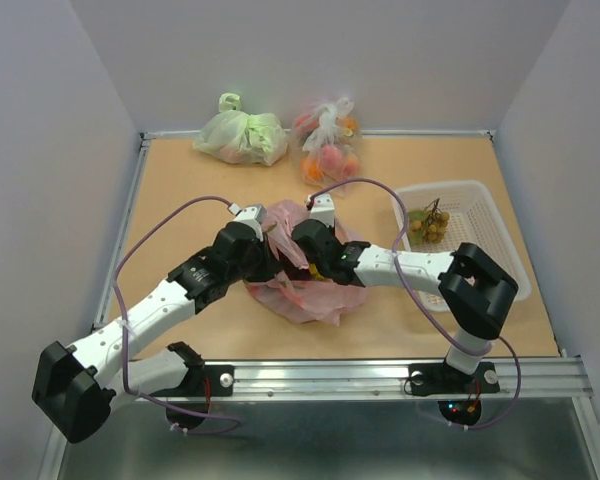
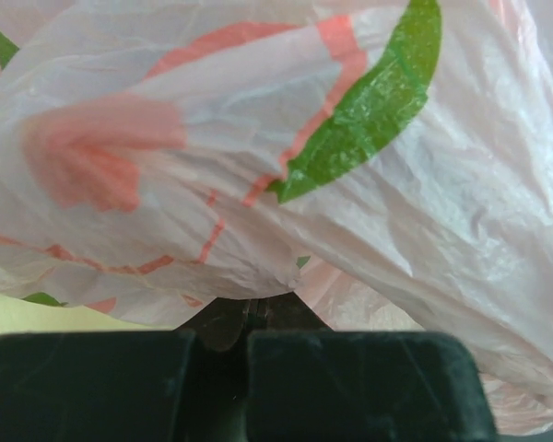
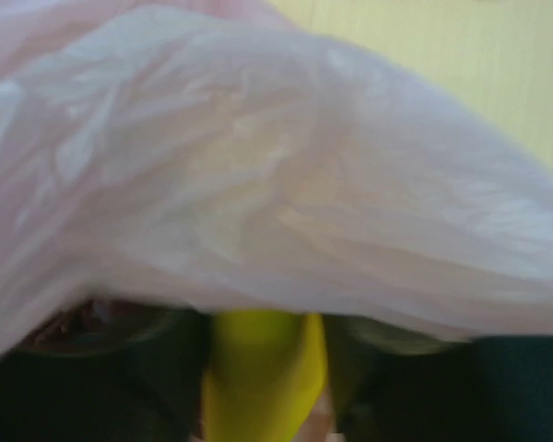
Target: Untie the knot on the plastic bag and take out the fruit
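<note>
The pink plastic bag (image 1: pixel 315 298) lies between the arms. The left gripper (image 2: pixel 223 333) is clenched on its film. The right gripper (image 1: pixel 318 258) reaches under the film and, in a blurred view, apparently grasps the banana (image 3: pixel 263 378). Green grapes (image 1: pixel 427 224) lie in the white basket (image 1: pixel 490 220).

Plastic bag (image 1: pixel 310 295): thin translucent pink film printed with red-pink shapes and a green leaf. It sat slumped and crumpled at the middle of the table (image 1: pixel 180 200), with its upper part bunched upward. Knot: could not be made out at the bag's top. Banana (image 3: pixel 263 368): yellow, one stretch showing beneath a fold of the film near the bag's top, the rest hidden. Green grapes (image 1: pixel 427 224): one small bunch with a dark stem, lying outside the bag in the white basket (image 1: pixel 480 222) to its right.
</note>
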